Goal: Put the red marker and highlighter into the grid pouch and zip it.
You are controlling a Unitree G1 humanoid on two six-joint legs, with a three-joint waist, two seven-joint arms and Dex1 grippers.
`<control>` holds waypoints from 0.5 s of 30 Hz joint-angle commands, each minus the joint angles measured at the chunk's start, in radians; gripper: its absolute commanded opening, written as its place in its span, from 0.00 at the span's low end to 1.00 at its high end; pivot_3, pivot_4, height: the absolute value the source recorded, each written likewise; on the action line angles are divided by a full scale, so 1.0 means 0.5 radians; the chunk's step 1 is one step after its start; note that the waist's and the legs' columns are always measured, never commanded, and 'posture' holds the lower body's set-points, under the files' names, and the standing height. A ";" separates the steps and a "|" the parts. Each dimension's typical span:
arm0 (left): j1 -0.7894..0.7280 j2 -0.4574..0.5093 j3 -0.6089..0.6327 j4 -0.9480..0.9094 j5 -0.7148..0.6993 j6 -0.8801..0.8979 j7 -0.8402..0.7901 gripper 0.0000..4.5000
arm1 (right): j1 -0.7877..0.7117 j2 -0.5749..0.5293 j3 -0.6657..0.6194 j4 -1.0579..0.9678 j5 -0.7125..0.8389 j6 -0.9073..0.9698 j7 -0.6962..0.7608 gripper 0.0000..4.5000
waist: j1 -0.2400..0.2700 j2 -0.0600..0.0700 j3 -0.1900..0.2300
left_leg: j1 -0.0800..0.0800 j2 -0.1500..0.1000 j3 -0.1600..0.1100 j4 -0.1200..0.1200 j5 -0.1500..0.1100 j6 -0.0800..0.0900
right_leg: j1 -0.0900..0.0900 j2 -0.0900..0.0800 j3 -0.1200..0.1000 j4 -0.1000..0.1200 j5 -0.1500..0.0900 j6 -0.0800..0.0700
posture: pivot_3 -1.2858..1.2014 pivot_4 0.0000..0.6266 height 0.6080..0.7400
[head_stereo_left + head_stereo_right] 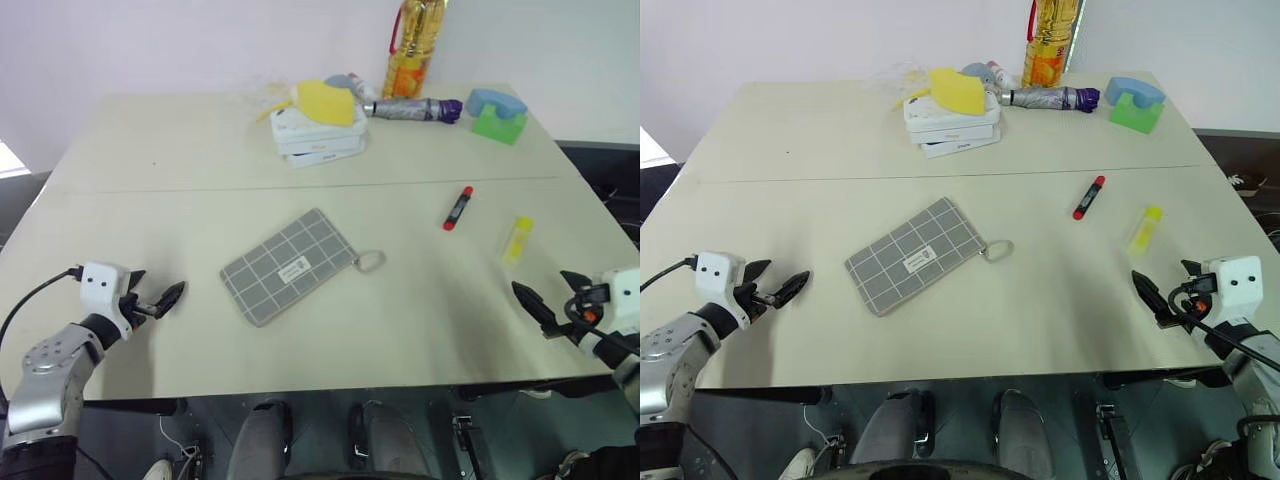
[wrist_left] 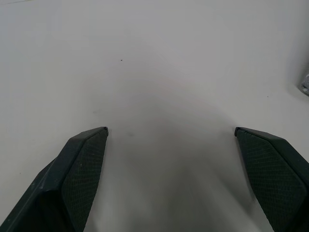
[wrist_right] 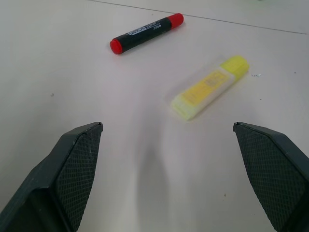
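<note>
The grid pouch (image 1: 290,266) lies flat in the middle of the table, grey with white lines, its looped zip pull (image 1: 370,262) toward the right. To its right lies the red marker (image 1: 458,208), and further right the yellow highlighter (image 1: 518,239). Both pens also show in the right wrist view, the red marker (image 3: 146,33) beyond the highlighter (image 3: 211,86). My left gripper (image 1: 150,296) hovers open over the table's near left part, well left of the pouch. My right gripper (image 1: 552,298) stands open at the near right edge, just short of the highlighter, nothing between its fingers.
At the back of the table (image 1: 200,150) stand a stack of white boxes (image 1: 318,136) with a yellow sponge-like lump (image 1: 326,102), a folded grey-purple umbrella (image 1: 412,108), a bottle of yellow liquid (image 1: 412,50) and a blue and green object (image 1: 497,113).
</note>
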 commanded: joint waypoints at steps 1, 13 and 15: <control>-0.020 0.020 -0.002 -0.003 0.023 -0.059 -0.017 0.99 | -0.036 -0.023 -0.011 0.000 -0.014 -0.039 0.002 1.00 | 0.000 0.000 0.000 | 0.000 0.000 0.000 0.000 0.000 0.000 | 0.000 0.000 0.000 0.000 0.000 0.000 | 0.52 0.24 1.00; -0.059 -0.021 0.016 0.024 0.028 -0.158 0.000 0.99 | -0.188 -0.002 0.202 -0.232 0.063 0.069 0.001 1.00 | -0.006 0.000 0.000 | 0.001 0.000 0.001 0.000 0.000 0.000 | 0.000 0.001 0.001 0.002 0.001 0.002 | 0.52 0.24 1.00; -0.072 -0.046 0.022 0.033 0.018 -0.188 0.016 0.99 | -0.282 0.025 0.302 -0.288 0.081 0.098 -0.024 1.00 | -0.004 0.000 0.000 | 0.002 0.000 0.001 0.001 0.000 0.000 | 0.000 0.001 0.001 0.004 0.001 0.002 | 0.52 0.24 1.00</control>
